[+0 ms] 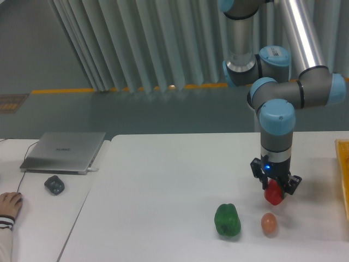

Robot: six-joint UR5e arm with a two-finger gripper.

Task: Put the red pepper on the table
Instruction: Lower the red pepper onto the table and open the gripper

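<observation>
The red pepper is small, glossy and red, and sits between the fingers of my gripper, which is shut on it. It hangs above the white table at the right side, a little behind the orange-brown egg. The pepper does not touch the table top. The upper part of the pepper is hidden by the gripper.
A green bell pepper stands left of the egg near the table's front edge. An orange-yellow tray edge shows at the far right. On the smaller desk at left are a closed laptop, a dark mouse and a person's hand.
</observation>
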